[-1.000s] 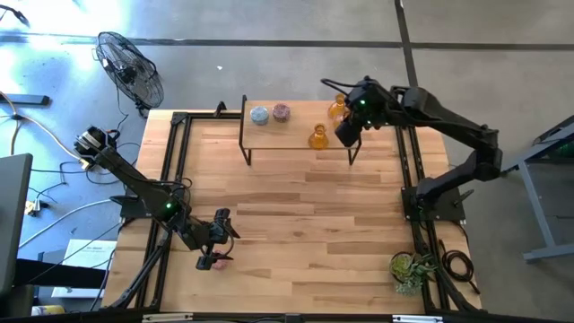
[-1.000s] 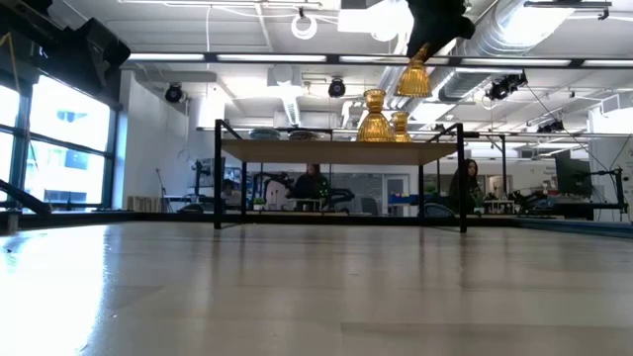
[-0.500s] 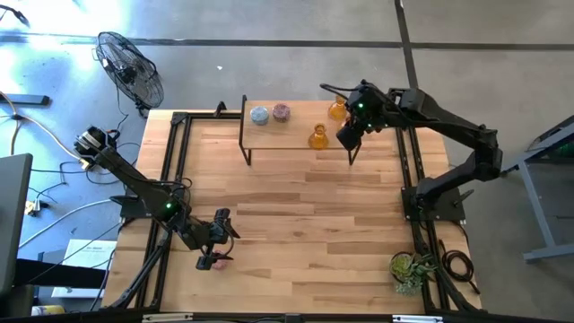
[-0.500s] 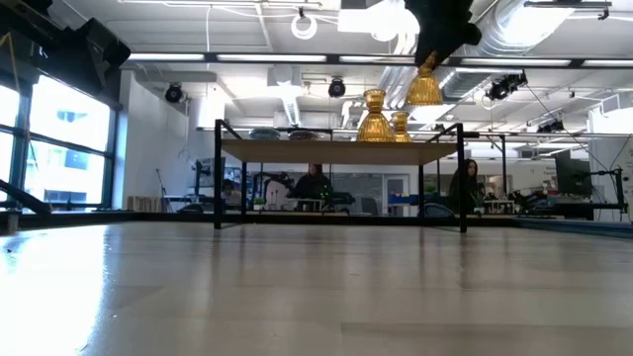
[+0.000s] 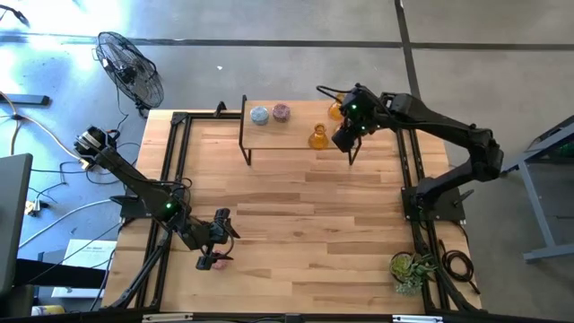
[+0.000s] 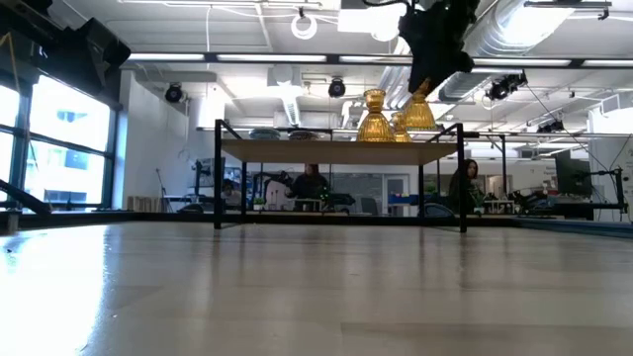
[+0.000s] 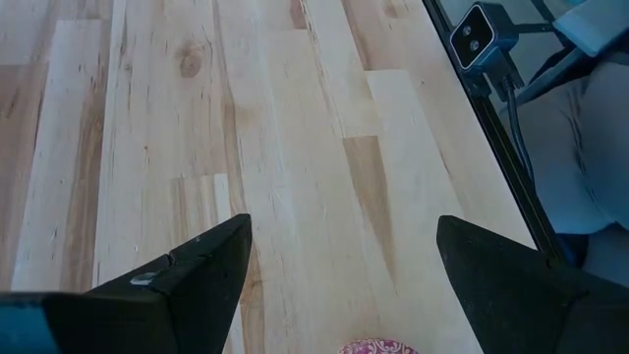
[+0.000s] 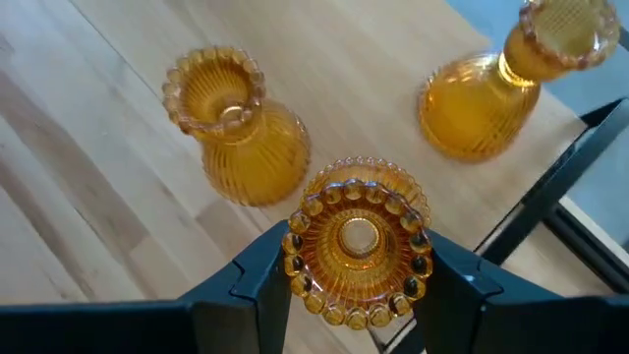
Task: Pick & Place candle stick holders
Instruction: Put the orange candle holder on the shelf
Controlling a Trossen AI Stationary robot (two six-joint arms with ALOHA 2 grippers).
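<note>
The right gripper (image 8: 359, 285) is clamped on an amber holder (image 8: 359, 246), two amber holders (image 8: 236, 128) below it; the left gripper (image 7: 339, 265) is spread apart over the desk (image 7: 295, 147).

A grey concrete floor (image 5: 269, 63) surrounds the pale wooden plank worktop (image 5: 296, 224). A black pedestal fan (image 5: 130, 67) stands off one far corner, and a small green leafy potted plant (image 5: 411, 269) sits at a near corner. Across the room, tall dark-framed windows (image 6: 54, 148) let in daylight, white ceiling ducts (image 6: 514, 30) run overhead, and seated people (image 6: 312, 186) work at distant desks.
</note>
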